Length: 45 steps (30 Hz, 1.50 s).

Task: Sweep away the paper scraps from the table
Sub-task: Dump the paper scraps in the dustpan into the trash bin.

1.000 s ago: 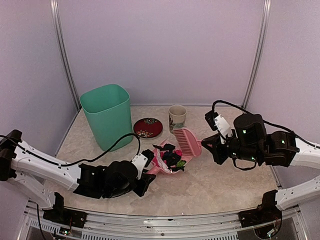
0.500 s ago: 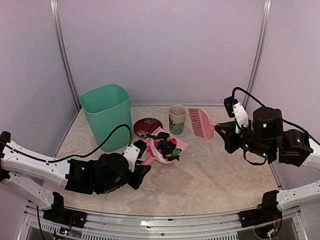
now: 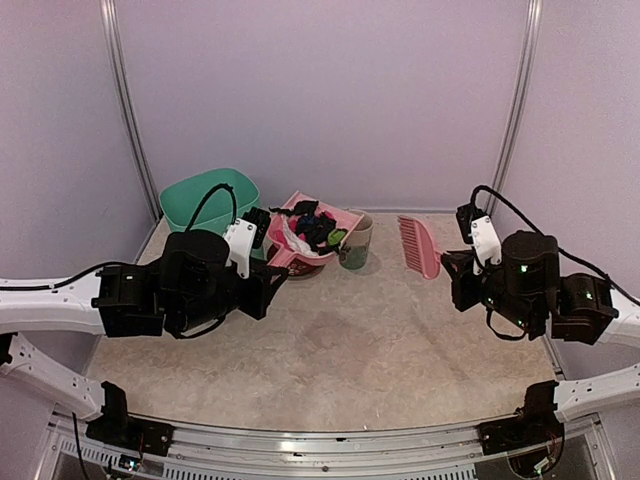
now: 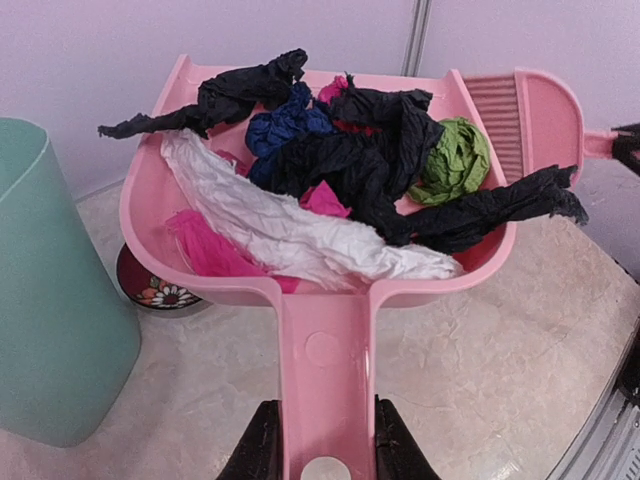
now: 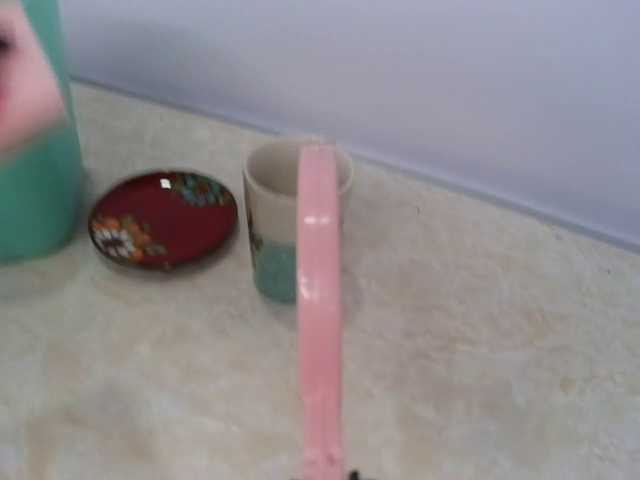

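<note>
above the beige table (image 3: 400, 340) the left gripper (image 4: 320, 458) clamps the handle of the pink dustpan (image 4: 150, 190), raised beside the green bin (image 3: 195, 195). the paper scraps (image 4: 340, 165) lie heaped in the pan. carry it level over the bin opening, then tip slowly. the right gripper (image 3: 455, 265) grips the pink brush (image 3: 418, 245), well apart.

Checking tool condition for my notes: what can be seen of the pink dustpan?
The dustpan looks like glossy pink plastic: a broad scoop with raised side walls and a long flat handle. The left gripper clamps that handle, holding the pan off the table, roughly level, beside the green bin. Crumpled scraps, black, white, blue, green and pink, fill it.
</note>
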### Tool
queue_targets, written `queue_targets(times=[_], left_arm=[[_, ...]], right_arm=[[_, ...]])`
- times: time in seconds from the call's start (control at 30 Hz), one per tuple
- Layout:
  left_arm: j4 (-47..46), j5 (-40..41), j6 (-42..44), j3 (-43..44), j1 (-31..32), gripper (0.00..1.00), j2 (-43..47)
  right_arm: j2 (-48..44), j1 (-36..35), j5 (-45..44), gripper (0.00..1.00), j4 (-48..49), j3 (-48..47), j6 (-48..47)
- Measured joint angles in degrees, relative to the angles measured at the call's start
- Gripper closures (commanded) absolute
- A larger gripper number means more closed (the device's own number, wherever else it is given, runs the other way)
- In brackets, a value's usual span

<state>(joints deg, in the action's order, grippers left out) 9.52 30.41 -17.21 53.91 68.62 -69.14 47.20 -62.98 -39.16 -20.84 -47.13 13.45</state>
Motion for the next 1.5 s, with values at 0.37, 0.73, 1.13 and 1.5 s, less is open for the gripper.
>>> queue_targets(times=[0.37,0.73,1.13,1.5], left_arm=[[12.83,-3.17,0.59,14.32,-9.64,1.00,0.00],[16.59,-18.71,-7.96,17.46,-27.65,1.00,2.51],[11.54,-40.24,-21.27,8.98,-42.82,1.00,5.90],[-6.99,-60.30,-38.71,-3.74,-54.34,1.00,6.21]], right_arm=[[5.75,2.21,5.55,1.00,6.21,6.95,3.19],[13.35,4.59,11.06,1.00,10.10,7.78,4.00],[16.46,4.96,12.33,1.00,12.83,8.11,4.07],[16.48,6.14,12.79,1.00,14.53,9.51,3.87]])
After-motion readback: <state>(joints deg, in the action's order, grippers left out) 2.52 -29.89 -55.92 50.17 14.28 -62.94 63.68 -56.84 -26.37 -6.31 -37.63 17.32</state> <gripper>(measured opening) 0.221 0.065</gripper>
